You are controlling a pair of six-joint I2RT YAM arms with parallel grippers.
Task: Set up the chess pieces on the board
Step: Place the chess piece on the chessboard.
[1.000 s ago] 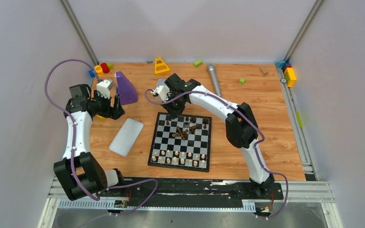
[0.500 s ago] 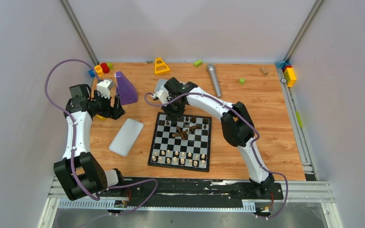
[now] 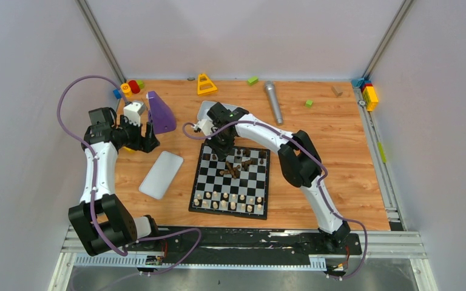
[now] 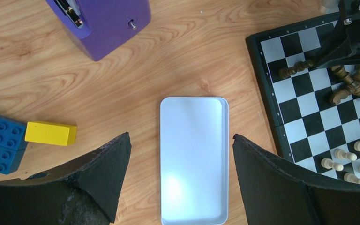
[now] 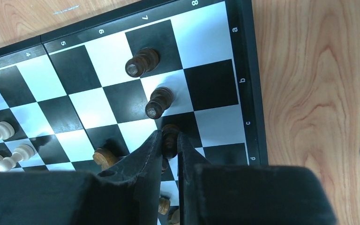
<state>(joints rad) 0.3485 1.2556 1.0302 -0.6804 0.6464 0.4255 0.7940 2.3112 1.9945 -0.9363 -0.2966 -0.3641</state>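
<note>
My wood-grain counter (image 3: 340,151) carries the flat square black-and-white checkered chessboard (image 3: 230,180), which has a thin black border and lies between my two arms. My right tool (image 5: 168,142) reaches over the board's far left corner, above the squares next to the edge lettered a to d. My left tool (image 4: 180,140) hangs well apart from the board, off to its left, over a plain white rectangular lid with rounded corners (image 4: 194,159) that lies flat on the counter near the board's left edge. Beyond the lid stands a glossy purple wedge-shaped plastic object (image 4: 105,26). To the lid's side a yellow toy brick (image 4: 50,133) sits just beside a blue studded block (image 4: 0,145). The left tool's rough black fingers (image 4: 101,173) are spread wide with nothing between them. The right tool's fingers are drawn narrow, pinching the head of a small dark brown turned-wood chessman (image 5: 170,132) over a black square in the row marked c; I cannot tell whether its foot touches the board. Two more dark brown chessmen (image 5: 142,62) stand upright just beyond it, and several others lie toppled in a heap (image 3: 236,168) mid-board. The pale beige chessmen (image 3: 229,200) stand in rows along the near edge.
</note>
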